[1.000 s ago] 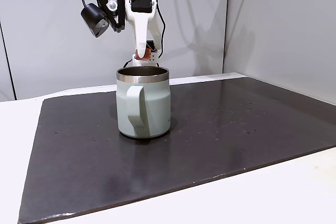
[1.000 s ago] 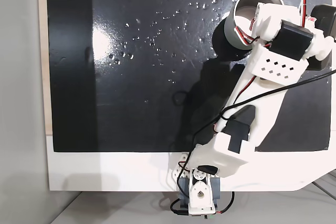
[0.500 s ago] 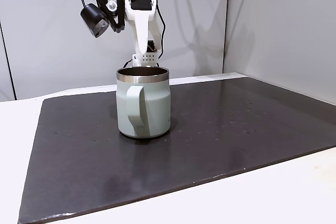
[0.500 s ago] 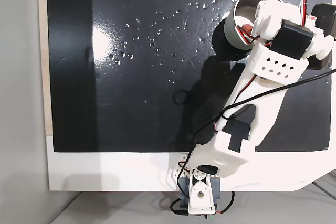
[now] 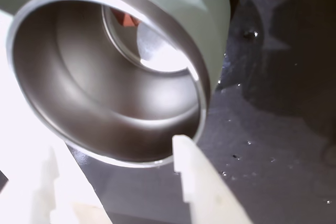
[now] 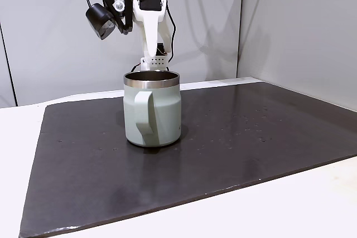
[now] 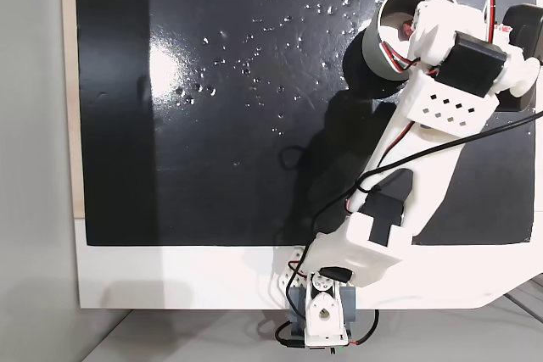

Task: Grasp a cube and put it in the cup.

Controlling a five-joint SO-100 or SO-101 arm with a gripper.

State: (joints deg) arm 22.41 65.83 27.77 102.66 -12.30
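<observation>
dark mat [image 6: 251,137]: one cup [image 6: 152,116], one cube [image 5: 127,20] inside.

Support: white table [image 6: 17,132], topped by a dark glossy mat [image 6: 251,137] covering most of it. On the mat: one sage-green cup [image 6: 152,110], upright, handle toward the front edge, standing nearer the rear edge. Small droplets [image 7: 246,61] speckle the mat.

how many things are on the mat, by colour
green: 1, the mug
reddish-brown: 1, the cube lying inside the mug
total: 2
</observation>
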